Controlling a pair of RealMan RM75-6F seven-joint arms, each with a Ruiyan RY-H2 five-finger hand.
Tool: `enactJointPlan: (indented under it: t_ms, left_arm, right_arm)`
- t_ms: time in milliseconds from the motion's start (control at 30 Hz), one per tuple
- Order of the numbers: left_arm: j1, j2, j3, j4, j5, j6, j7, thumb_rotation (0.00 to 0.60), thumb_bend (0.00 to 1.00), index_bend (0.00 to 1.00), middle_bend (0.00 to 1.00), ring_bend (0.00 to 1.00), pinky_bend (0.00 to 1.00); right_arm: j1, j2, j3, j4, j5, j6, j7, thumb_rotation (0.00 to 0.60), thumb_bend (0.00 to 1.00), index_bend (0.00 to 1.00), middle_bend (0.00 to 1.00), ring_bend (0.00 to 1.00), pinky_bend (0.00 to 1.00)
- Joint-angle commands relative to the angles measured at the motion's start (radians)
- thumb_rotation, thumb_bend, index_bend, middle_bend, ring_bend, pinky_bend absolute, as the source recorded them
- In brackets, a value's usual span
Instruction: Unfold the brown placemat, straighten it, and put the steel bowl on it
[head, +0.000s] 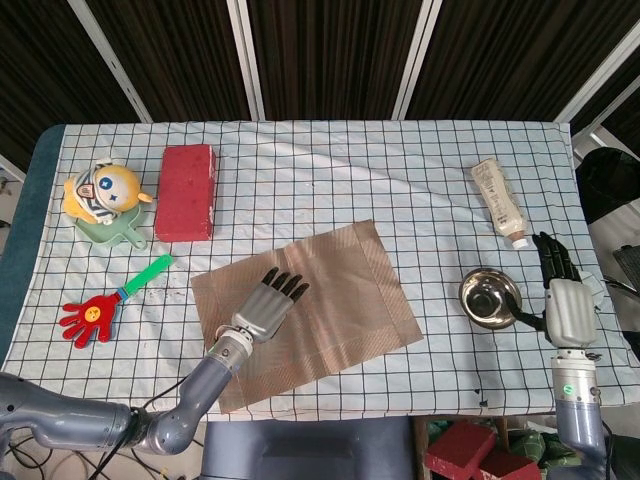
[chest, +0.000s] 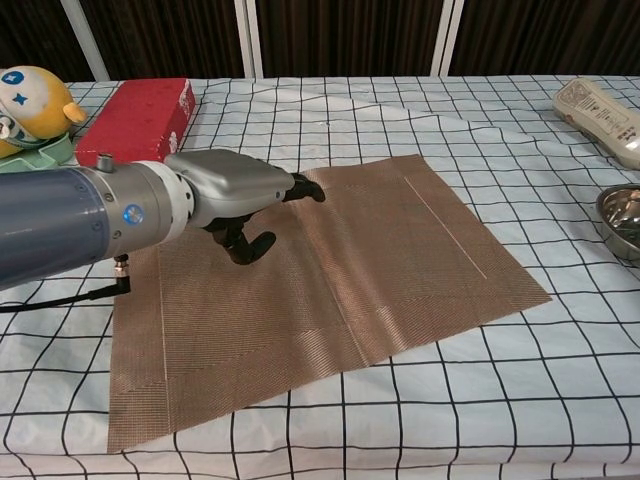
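Note:
The brown placemat lies unfolded and slightly askew on the checked cloth, with a crease down its middle. My left hand is over the mat's left half near the crease, palm down, fingers stretched forward, holding nothing. Whether it touches the mat I cannot tell. The steel bowl sits upright on the cloth to the right of the mat. My right hand stands just right of the bowl, fingers extended, empty and apart from it.
A red box lies at the back left beside a yellow toy on a green dish. A hand-shaped clapper lies left of the mat. A white bottle lies behind the bowl.

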Motion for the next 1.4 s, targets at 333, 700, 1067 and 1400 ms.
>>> enactJointPlan:
  t_ms: [333,700,1067,1400]
  left_arm:
    - [-0.079,-0.099,0.011,0.064,-0.087,0.03,-0.016,0.6,0.63,0.05,0.02,0.0,0.0]
    - [-0.095,-0.117,0.052,0.094,-0.02,0.027,-0.083,0.6,0.63,0.05,0.02,0.0,0.0]
    - [-0.112,-0.163,0.036,0.125,-0.098,0.125,-0.036,0.6,0.63,0.05,0.02,0.0,0.0]
    - [-0.149,-0.218,0.015,0.179,-0.165,0.118,0.006,0.6,0.63,0.05,0.02,0.0,0.0]
  right_arm:
    - [-0.001,-0.001,0.005,0.003,0.006,0.002,0.0,0.6,0.26,0.0,0.02,0.03,0.16]
    - [-0.001,0.002,0.008,0.001,0.009,0.001,0.009,0.6,0.26,0.0,0.02,0.03,0.16]
    - [0.0,0.002,0.007,0.0,0.009,-0.002,0.007,0.6,0.26,0.0,0.02,0.03,0.16]
    - [-0.001,0.004,0.012,0.0,0.017,-0.003,0.014,0.6,0.26,0.0,0.02,0.03,0.16]
